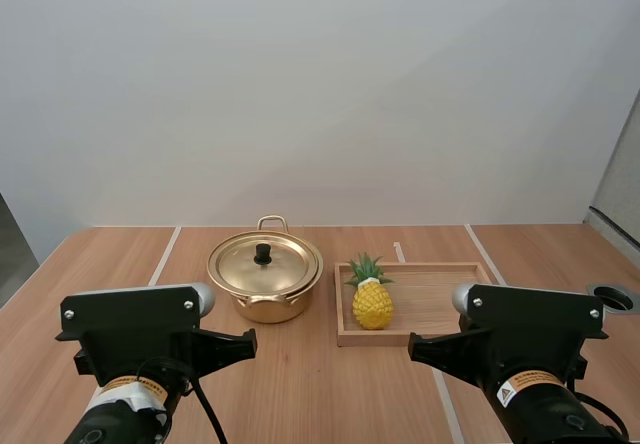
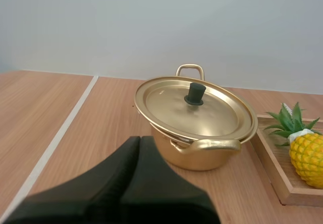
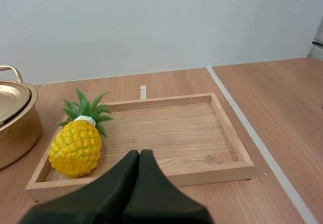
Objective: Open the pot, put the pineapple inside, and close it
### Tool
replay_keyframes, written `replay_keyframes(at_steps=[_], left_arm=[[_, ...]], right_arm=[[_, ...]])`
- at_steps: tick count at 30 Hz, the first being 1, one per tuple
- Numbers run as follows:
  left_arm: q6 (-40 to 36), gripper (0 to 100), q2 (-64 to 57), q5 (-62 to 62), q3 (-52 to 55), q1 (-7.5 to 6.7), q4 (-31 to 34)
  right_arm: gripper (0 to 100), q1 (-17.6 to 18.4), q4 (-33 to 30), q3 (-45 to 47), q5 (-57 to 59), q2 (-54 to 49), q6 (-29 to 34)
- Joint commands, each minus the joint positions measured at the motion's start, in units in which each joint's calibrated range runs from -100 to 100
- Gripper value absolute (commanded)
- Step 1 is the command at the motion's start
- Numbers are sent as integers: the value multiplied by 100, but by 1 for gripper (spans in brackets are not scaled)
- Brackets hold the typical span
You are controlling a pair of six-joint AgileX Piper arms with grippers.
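Pineapple (image 1: 372,303) upright in tray (image 1: 440,300), crown up, pot (image 1: 268,310) lidded, left tool (image 2: 140,140) and right tool (image 3: 140,154) each closed

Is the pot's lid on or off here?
On: the lid sits level across the rim of the pot, its black knob pointing up.

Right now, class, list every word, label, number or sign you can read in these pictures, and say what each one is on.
Nothing can be read.
Sticker on left arm: print too small to read.
Sticker on right arm: print too small to read.
Pot, pineapple, tray: no writing.
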Motion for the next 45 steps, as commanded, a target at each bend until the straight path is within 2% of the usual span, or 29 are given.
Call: replay_keyframes(at_steps=[1,4,7,9,12,13,16,27,30,32,34,40,41,42,44,45], left_arm=[[-308,9,-42,323,7,82,0],[-348,22,-42,402,7,155,0],[-348,41,-42,402,7,163,0],[-348,60,-42,308,7,163,85],[-251,95,-42,-151,7,163,544],[-198,100,-42,-320,7,163,826],[-206,100,-42,-454,7,163,1449],[-215,100,-42,-547,7,148,1258],[-215,100,-42,-585,7,148,1256],[-215,100,-42,-675,7,148,1256],[-230,100,-42,-747,7,148,1256],[-231,100,-42,-880,7,148,1054],[-231,100,-42,-880,7,148,994],[-231,100,-42,-880,7,148,981],[-231,100,-42,-880,7,148,970],[-231,100,-42,-880,7,148,970]], right_arm=[[0,14,-160,0,14,-42,-32],[0,14,-159,0,14,-42,-23],[0,14,-159,0,14,-42,-23],[0,14,-159,0,14,-42,-23],[0,14,-159,0,14,-42,-5],[0,14,-143,0,14,-42,-5],[0,14,-138,0,54,-42,237],[0,6,-210,0,139,-42,413],[0,6,-612,0,98,-42,413],[0,6,-1220,0,195,-42,413],[0,6,-1776,0,767,-42,413],[0,22,-2213,-96,2184,-42,436],[2,22,-2228,-110,2250,-42,449],[10,22,-2293,-110,2250,-42,509],[31,22,-2367,-110,2271,-42,613],[45,22,-2366,-110,2271,-42,613]])
